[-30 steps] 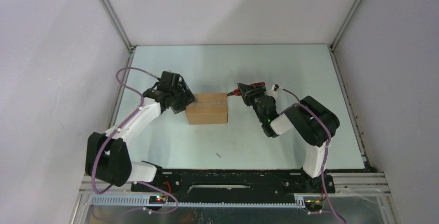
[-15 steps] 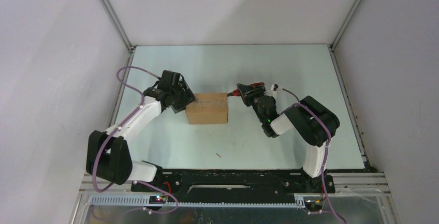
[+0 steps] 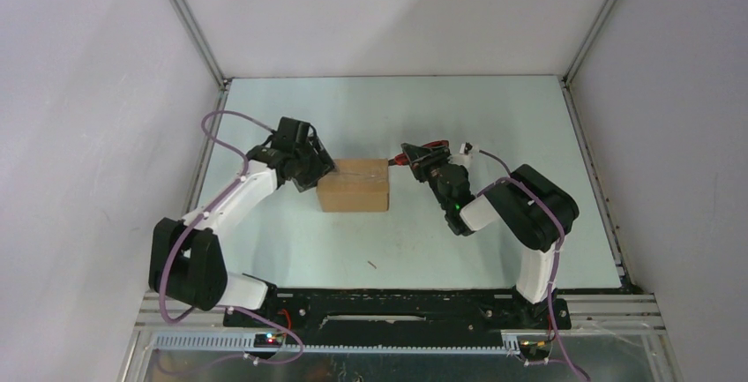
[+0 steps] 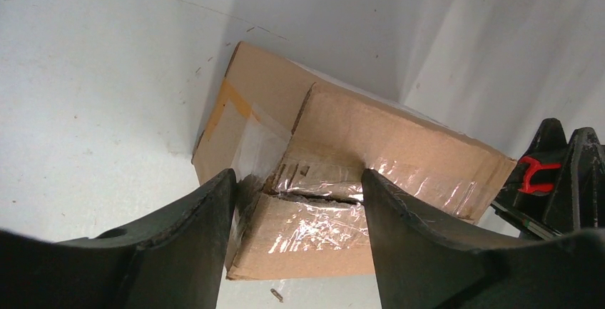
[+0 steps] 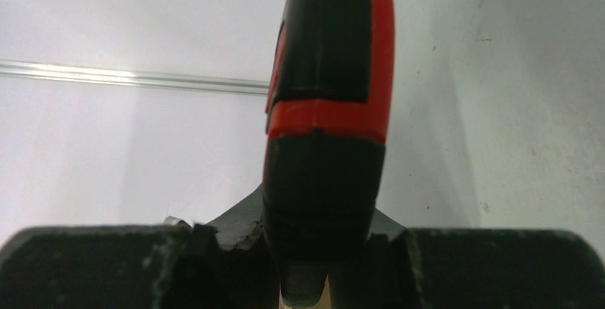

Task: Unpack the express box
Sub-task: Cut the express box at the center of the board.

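The express box [image 3: 353, 185] sits on the table [image 3: 494, 117] near its centre, between the two arms. The left gripper [image 3: 319, 170] stands at the box's left end, straddling it. The right gripper [image 3: 415, 161] is just beside the box's right end, the utility knife [image 3: 422, 150] in it.

Express box [image 3: 353, 185] — pincers [image 3: 319, 168] [image 3: 415, 158] either side

Express box [image 3: 353, 186] on pale table [image 3: 494, 108]
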Available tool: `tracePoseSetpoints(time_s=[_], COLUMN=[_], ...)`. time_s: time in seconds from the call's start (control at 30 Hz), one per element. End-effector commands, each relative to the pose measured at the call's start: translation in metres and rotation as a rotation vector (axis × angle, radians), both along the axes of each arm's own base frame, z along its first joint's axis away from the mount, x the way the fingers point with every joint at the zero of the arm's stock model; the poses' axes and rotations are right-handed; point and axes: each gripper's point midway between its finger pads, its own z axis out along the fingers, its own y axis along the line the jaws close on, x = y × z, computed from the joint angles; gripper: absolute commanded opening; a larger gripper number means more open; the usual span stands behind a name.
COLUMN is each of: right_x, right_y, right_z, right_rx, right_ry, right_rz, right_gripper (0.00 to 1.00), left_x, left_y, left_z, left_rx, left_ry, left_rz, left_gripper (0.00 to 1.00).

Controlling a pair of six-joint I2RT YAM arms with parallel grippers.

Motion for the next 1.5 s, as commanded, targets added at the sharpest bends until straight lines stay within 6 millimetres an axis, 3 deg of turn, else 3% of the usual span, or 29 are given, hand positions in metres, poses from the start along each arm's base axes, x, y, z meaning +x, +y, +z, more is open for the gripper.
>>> tracePoseSetpoints(time_s=[0.0,0.17,0.27,0.53,0.87,0.97,1.07,1.2,1.33,1.4,1.47], right_x=[-0.019,-0.021,-0.022,-0.022,-0.021,-0.021,-0.021,-0.02,-0.022,-0.024,-0.027], right_y=[0.025,0.032,0.032,0.025,0.024,0.024,0.026,0.03,0.034,0.037,0.041], right_z=[0.019,0.011,0.009,0.003,0.004,0.005,0.006,0.006,0.007,0.01,0.013], right_rx=[-0.02,-0.036,-0.041,-0.081,-0.13,-0.147,-0.153,-0.157,-0.15,-0.139,-0.132], right_ry=[-0.063,-0.057,-0.047,-0.032,-0.057,-0.067,-0.072,-0.07,-0.063,-0.059,-0.058], right_rz=[0.098,0.117,0.114,0.085,0.07,0.073,0.08,0.096,0.117,0.136,0.159], right_gripper=[0.0,0.0,0.0,0.0,0.0,0.0,0.0,0.0,0.0,0.0,0.0], left_x=[0.008,0.011,0.01,0.001,-0.015,-0.013,-0.015,-0.035,-0.054,-0.067,-0.079], left_y=[-0.035,-0.047,-0.044,-0.026,0.003,0.013,0.007,-0.033,-0.055,-0.057,-0.064], left_z=[0.022,0.03,0.029,0.05,0.062,0.074,0.095,0.108,0.091,0.072,0.065], left_rx=[-0.11,-0.162,-0.134,-0.009,0.242,0.318,0.43,0.588,0.715,0.722,0.68], left_ry=[-0.026,-0.041,-0.036,-0.08,-0.136,-0.179,-0.254,-0.344,-0.425,-0.459,-0.529], left_rz=[-0.062,-0.079,-0.09,-0.198,-0.409,-0.439,-0.557,-0.878,-1.166,-1.288,-1.37], left_gripper=[0.68,0.67,0.69,0.99,1.0,1.0,1.0,1.0,1.0,1.0,1.0])
